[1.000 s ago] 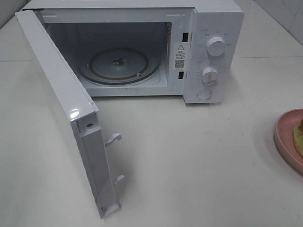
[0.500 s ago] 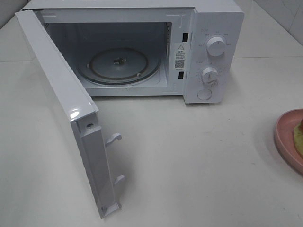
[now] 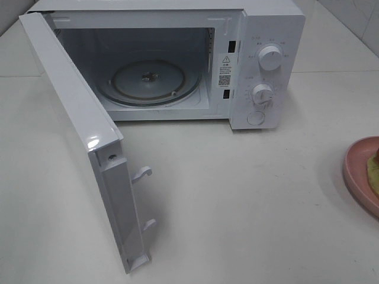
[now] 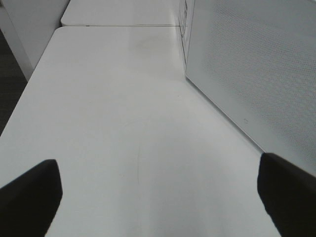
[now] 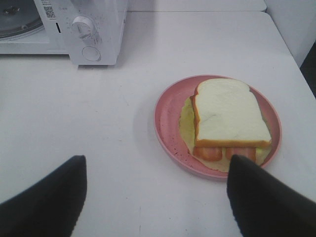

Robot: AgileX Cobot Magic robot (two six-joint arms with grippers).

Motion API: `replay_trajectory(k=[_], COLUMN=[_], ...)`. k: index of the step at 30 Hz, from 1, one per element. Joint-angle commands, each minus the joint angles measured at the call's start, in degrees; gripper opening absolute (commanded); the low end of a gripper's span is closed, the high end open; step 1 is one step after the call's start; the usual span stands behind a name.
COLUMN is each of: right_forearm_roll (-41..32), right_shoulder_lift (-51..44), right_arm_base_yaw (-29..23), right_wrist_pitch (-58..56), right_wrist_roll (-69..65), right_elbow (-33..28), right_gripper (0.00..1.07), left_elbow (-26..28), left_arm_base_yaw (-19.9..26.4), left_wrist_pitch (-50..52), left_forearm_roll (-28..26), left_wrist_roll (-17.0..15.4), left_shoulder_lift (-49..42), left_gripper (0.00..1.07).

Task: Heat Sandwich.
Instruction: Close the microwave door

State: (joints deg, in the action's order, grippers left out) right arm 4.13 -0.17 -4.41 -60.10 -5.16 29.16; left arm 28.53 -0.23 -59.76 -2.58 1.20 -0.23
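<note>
A smooth white worktop [image 3: 237, 195] is carrying a glossy white microwave [image 3: 260, 35], its door [image 3: 77, 118] swinging wide and a round glass tray [image 3: 148, 83] sitting inside. The sandwich [image 5: 227, 116], square white bread with tan crust, is lying on a round pink plate [image 5: 165, 123] well to the microwave's right. Both left gripper [image 4: 158, 197] and right gripper [image 5: 158, 197] are hovering with jaws apart, holding nothing.
</note>
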Motion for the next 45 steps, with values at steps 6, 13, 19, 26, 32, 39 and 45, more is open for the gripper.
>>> replay_trajectory(k=[6, 13, 19, 26, 32, 39, 45], right_forearm_roll=[0.0, 0.0, 0.0, 0.0, 0.0, 0.0, 0.0], right_shoulder_lift=[-1.5, -1.5, -1.5, -1.5, -1.5, -1.5, -1.5], right_arm_base_yaw=[0.5, 0.5, 0.5, 0.5, 0.5, 0.5, 0.5], right_wrist_pitch=[0.4, 0.4, 0.4, 0.4, 0.4, 0.4, 0.4], right_wrist_roll=[0.6, 0.6, 0.6, 0.6, 0.6, 0.6, 0.6], right_elbow=[-0.2, -0.2, -0.2, -0.2, -0.2, -0.2, -0.2], right_gripper=[0.76, 0.76, 0.76, 0.76, 0.76, 0.76, 0.76], left_elbow=[-0.1, -0.1, 0.6, 2.2, 2.2, 2.2, 1.9], left_arm_base_yaw=[0.1, 0.1, 0.1, 0.1, 0.1, 0.1, 0.1], left_wrist_pitch=[0.5, 0.5, 1.4, 6.5, 13.1, 19.6, 25.3], left_forearm_roll=[0.1, 0.1, -0.2, 0.7, 0.8, 0.9, 1.2], left_wrist_roll=[-0.5, -0.5, -0.5, -0.5, -0.5, -0.5, -0.5], left_shoulder_lift=[-1.3, -1.3, -1.3, 3.2, 12.6, 20.6, 31.5], left_gripper=[1.03, 1.03, 1.03, 0.97, 0.76, 0.48, 0.0])
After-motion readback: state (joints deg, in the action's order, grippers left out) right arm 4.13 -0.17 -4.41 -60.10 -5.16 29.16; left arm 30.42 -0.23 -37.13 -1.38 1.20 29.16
